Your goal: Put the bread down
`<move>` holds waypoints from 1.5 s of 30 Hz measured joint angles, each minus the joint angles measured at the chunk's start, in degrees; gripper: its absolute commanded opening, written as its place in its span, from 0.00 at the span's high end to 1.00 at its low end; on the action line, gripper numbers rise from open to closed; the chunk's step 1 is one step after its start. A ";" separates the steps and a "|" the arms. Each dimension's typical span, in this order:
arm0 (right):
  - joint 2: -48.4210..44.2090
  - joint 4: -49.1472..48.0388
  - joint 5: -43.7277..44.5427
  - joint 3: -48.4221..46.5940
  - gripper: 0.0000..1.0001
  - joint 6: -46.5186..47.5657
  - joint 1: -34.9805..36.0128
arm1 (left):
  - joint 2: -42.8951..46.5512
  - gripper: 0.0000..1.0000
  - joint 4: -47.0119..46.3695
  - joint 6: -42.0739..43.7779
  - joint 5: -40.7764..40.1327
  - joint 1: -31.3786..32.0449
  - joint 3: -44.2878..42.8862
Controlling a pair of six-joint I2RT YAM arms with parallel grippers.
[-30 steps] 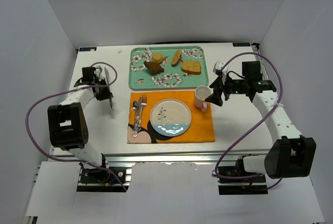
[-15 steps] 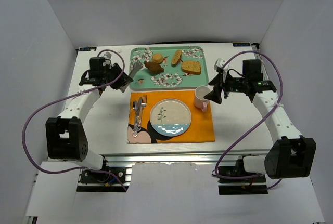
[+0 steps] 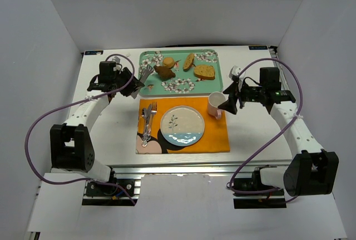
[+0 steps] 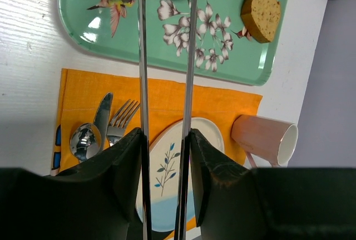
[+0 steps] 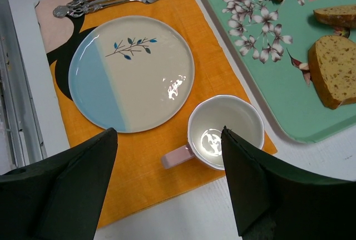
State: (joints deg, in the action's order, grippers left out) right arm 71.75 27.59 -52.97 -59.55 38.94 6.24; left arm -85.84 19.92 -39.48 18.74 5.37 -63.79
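The left gripper hangs over the table's far left, just beside the teal tray. Its fingers are pressed onto what looks like a pair of metal tongs. The two blades stay slightly parted and reach out over the tray's left part. The bread, a dark lumpy chunk, lies on the tray just right of the tong tips. From the left wrist it shows between the blades at the frame's top edge, but I cannot tell whether they touch it. A pale round bun sits just beyond it, and a toast slice lies farther right. Nearer, an orange placemat carries cutlery on its left, a plate at its middle and a pink mug at its far right corner. The right gripper hovers just right of the mug, spread wide with nothing between its fingers.
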 measured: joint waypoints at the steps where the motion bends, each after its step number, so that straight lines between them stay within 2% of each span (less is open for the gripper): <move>1: -0.11 -0.17 -0.02 0.17 0.20 0.00 0.00 | -0.04 0.52 -0.24 -0.26 0.00 0.02 0.00; 14: -0.13 -0.66 -0.13 0.46 0.20 0.00 0.00 | -5.66 0.49 -5.35 -3.45 1.07 0.68 -0.02; 25: -0.13 -0.72 -0.13 1.31 0.20 0.11 -0.17 | -5.88 0.48 -10.14 -5.64 3.48 0.87 -0.02; 45: -0.13 -0.74 -0.15 1.31 0.20 0.24 -0.22 | -9.99 0.48 -10.12 -5.64 4.61 1.20 -0.90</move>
State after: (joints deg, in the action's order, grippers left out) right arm 71.61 26.85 -53.12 -58.24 39.18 6.02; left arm -95.83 9.80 -45.12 23.35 6.57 -64.69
